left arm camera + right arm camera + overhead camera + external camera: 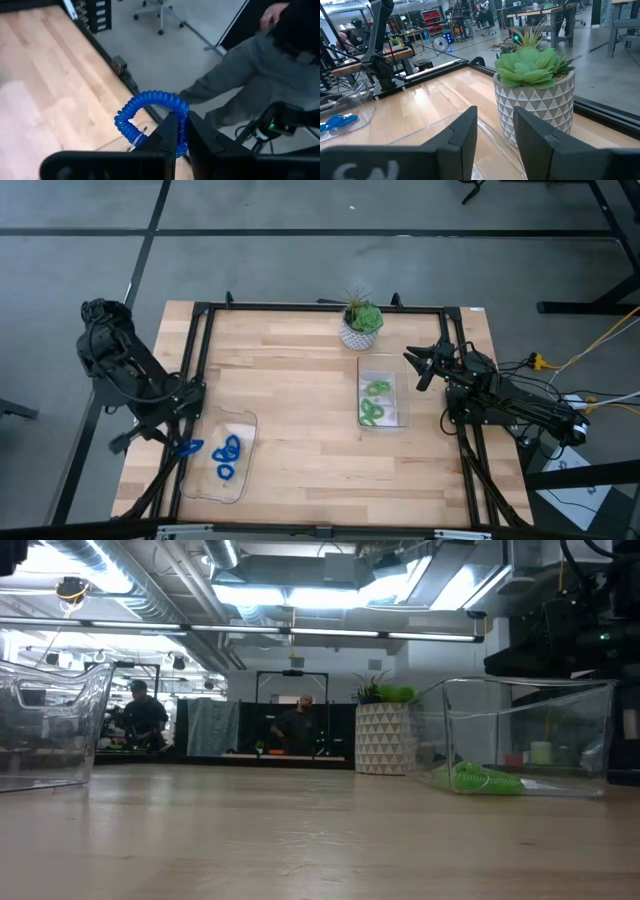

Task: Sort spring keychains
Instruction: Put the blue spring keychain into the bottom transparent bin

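Dark fingers of the left gripper (pixel 181 131) fill the bottom of the left wrist view, clamped together on a blue keychain (pixel 150 116) whose coil loops up past the tips. From above, that gripper (pixel 172 438) hangs at the table's left edge, just beside the clear tray (pixel 238 480) holding the other blue keychains (pixel 227 457).

My take: the step in hand is dropping this one in with them, so carry it well over the tray's rim before letting go (these coils are bouncy and it's currently right at the table edge, so an early release could send it to the floor).

Green keychains (pixel 374 402) sit in the other tray (pixel 402 385) by the potted plant (pixel 361 324). The right gripper (pixel 421 367) waits beside that tray, fingers apart and empty.
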You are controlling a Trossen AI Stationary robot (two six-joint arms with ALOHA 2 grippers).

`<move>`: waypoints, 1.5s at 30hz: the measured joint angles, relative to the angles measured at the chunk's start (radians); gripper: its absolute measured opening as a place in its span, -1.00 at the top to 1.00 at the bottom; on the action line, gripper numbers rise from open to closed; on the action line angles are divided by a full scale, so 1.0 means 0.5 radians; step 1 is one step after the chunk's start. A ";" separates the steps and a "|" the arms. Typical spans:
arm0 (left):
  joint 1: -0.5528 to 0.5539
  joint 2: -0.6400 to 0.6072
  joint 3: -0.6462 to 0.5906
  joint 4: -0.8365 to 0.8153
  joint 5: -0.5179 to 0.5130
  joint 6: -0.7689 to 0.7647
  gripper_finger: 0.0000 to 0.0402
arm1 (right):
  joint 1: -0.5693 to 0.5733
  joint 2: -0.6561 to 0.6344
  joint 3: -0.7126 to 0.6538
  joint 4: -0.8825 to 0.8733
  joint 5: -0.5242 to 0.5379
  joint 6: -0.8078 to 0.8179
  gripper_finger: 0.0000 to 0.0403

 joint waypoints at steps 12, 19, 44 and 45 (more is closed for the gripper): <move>0.000 0.066 -0.105 -0.367 -0.002 0.002 0.89 | 0.000 -0.001 0.000 0.000 0.000 0.000 0.37; 0.000 0.069 -0.359 -0.373 -0.002 -0.036 0.89 | 0.000 -0.001 0.001 0.000 0.000 0.000 0.37; 0.007 0.070 -1.177 -0.086 -0.182 -0.105 0.89 | -0.001 0.000 0.000 0.001 0.000 0.000 0.37; 0.007 0.070 -1.211 -0.051 -0.202 -0.112 0.89 | 0.000 0.000 0.000 0.000 0.000 0.000 0.37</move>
